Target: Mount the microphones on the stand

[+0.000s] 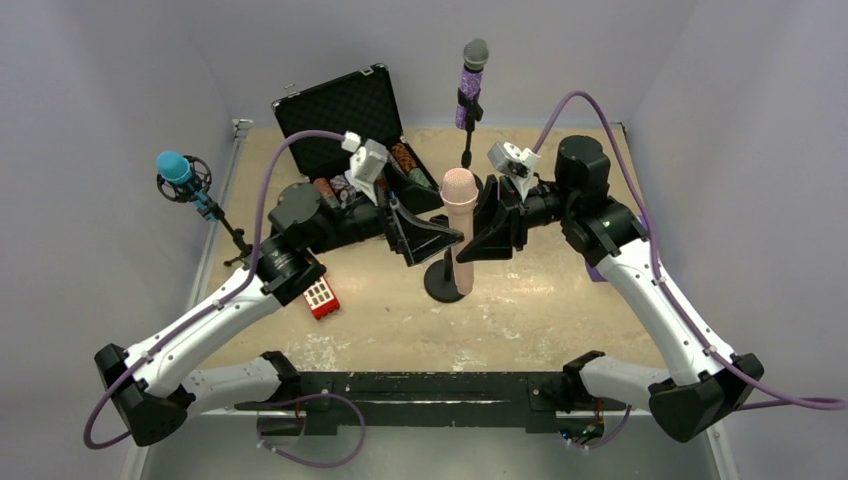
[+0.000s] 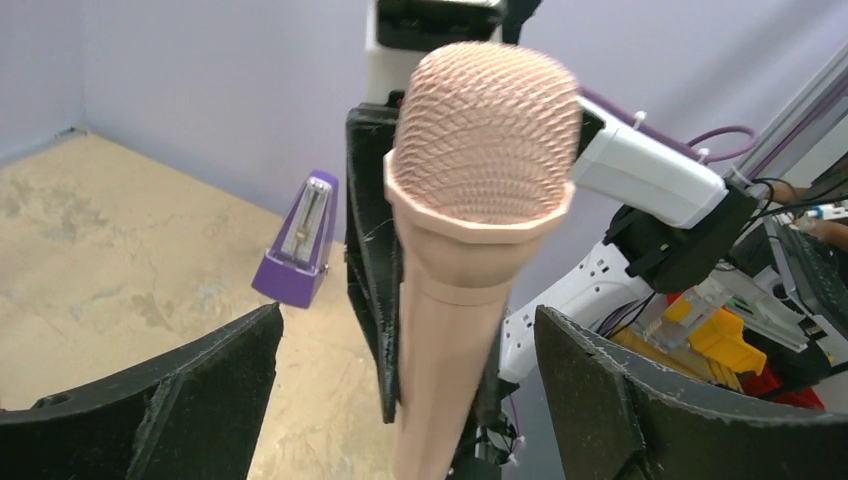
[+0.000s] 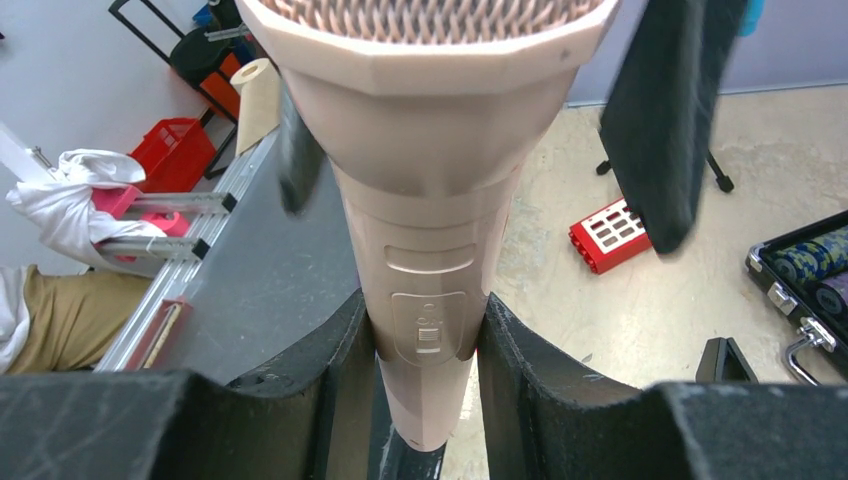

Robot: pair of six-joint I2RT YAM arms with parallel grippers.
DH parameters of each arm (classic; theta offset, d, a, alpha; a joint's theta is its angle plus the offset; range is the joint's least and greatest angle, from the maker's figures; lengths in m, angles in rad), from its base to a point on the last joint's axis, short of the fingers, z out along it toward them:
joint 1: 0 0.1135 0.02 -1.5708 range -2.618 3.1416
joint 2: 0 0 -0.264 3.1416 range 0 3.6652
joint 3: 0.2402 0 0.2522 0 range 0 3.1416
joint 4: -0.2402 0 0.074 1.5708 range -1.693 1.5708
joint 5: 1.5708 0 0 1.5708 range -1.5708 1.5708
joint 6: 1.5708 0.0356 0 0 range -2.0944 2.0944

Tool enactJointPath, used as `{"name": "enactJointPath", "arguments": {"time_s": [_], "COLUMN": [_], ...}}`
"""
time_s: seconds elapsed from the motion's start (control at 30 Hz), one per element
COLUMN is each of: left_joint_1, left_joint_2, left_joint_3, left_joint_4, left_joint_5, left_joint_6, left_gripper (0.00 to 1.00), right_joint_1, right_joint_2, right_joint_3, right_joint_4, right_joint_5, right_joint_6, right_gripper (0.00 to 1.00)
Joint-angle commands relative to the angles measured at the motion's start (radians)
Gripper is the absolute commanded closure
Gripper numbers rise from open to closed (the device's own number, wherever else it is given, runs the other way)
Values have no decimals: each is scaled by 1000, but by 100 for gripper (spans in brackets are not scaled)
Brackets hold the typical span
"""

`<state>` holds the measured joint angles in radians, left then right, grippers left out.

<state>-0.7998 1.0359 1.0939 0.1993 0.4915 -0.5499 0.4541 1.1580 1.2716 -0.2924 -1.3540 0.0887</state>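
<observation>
The peach-pink microphone (image 1: pixel 460 215) stood upright, head up, pinched between the fingers (image 3: pixel 330 370) of the right gripper (image 3: pixel 425 345). Both pads were closed on the barrel at the switch panel, with the mesh head well above them and the tail end some way below. The left gripper (image 2: pixel 407 320) faced it from the other side with its fingers spread; the barrel rose between them, nearer the far tips, and I saw no contact. The stand's round base (image 1: pixel 441 288) lay below both pairs of fingers. I could not tell whether the tail had entered the holder.

I judged the body stiff, smooth and tapered, so it could slide downward through the pads under a light squeeze. It looked light but head-heavy, and the mesh would probably dent. I rated the barrel at or just below the switch as the sound place to hold it, never the head.

The purple microphone (image 1: pixel 473 75) and the blue microphone (image 1: pixel 176 168) were on their stands, well apart from both grippers.
</observation>
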Motion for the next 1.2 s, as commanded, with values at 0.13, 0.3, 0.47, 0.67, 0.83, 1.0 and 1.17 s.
{"name": "enactJointPath", "arguments": {"time_s": [0.13, 0.3, 0.47, 0.67, 0.83, 1.0, 1.17], "left_joint_1": [-11, -12, -15, -15, -18, -18, -13], "left_joint_2": [79, 84, 94, 98, 110, 115, 93], "left_joint_3": [70, 58, 48, 45, 42, 45, 47], "left_joint_4": [96, 150, 184, 173, 186, 202, 170], "left_joint_5": [70, 74, 85, 91, 115, 140, 143], "left_joint_6": [-41, -42, -56, -50, -49, -44, -20], "left_gripper": [17, 28, 33, 37, 39, 59, 100], "right_joint_1": [10, 12, 14, 17, 17, 18, 20], "right_joint_2": [9, 20, 29, 29, 33, 40, 41], "right_joint_3": [0, 0, 8, 8, 11, 23, 27], "right_joint_4": [10, 8, 3, 0, -6, -21, -54], "right_joint_5": [-20, -14, -13, -14, -13, -12, 5], "right_joint_6": [-17, -17, -17, -21, -23, -36, -64], "right_gripper": [100, 100, 100, 100, 100, 100, 75]}}
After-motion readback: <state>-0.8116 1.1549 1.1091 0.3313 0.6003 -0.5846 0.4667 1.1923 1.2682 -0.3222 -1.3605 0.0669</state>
